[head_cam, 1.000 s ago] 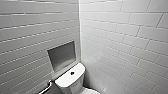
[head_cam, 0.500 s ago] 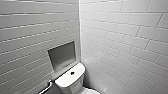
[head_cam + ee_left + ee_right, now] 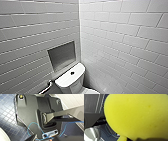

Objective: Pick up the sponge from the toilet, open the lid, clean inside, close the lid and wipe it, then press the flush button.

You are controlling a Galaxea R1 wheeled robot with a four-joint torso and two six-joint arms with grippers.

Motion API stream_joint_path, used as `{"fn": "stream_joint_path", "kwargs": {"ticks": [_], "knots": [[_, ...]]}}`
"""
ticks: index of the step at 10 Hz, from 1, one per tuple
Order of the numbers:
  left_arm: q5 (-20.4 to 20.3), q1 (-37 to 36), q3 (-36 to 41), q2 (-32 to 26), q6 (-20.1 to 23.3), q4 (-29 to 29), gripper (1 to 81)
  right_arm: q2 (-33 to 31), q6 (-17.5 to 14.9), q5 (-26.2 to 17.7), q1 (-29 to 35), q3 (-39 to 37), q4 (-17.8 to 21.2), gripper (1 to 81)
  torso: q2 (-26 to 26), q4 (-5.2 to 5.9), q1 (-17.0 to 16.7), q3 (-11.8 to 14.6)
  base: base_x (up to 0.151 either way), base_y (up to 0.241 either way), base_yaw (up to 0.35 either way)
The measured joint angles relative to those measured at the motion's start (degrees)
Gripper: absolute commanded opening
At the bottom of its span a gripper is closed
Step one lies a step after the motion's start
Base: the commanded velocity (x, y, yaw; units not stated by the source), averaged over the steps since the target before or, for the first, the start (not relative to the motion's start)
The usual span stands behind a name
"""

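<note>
Nothing has moved since a moment ago: the white toilet [image 3: 72, 83] sits in the same corner, with its flush button [image 3: 72, 73] on the flat tank top. The right pincer [image 3: 146, 139] holds the yellow sponge [image 3: 137, 116] up over the blue floor [image 3: 7, 112]. One round end shows, so I cannot tell which way its long side runs. The left pincer [image 3: 50, 139] stands open.

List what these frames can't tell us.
- Toilet, head view: bowl and lid cut off by the bottom edge; lid state unknown.
- Sponge, right wrist view: close against the camera; what holds it is hidden.
- Flush button, head view: too small to show detail.
</note>
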Motion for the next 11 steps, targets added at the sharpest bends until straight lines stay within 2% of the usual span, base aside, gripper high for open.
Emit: {"fn": "stream_joint_path", "kwargs": {"ticks": [3, 7, 11], "knots": [[1.02, -4.72, 8.37, -6.17, -1.07, -0.57, 81.1, 0.05, 0.11, 0.13, 0.45, 0.52, 0.0, 1.0, 0.0, 0.0, 0.0, 0.0, 0.0, 0.0, 0.0], [5.89, -16.1, 18.77, -13.03, -1.34, -3.08, 81.1, -0.02, 0.11, 0.11, 0.41, 0.56, 0.0, 1.0, 0.0, 0.0, 0.0, -0.02, 0.0, 0.0, 0.0], [13.53, -29.96, 26.32, -15.99, -1.76, -6.52, 81.1, 0.9, 0.13, 0.13, 0.39, 0.56, 0.0, 1.0, 0.02, 0.0, 0.02, -0.05, 0.0, 0.0, 0.0]]}}
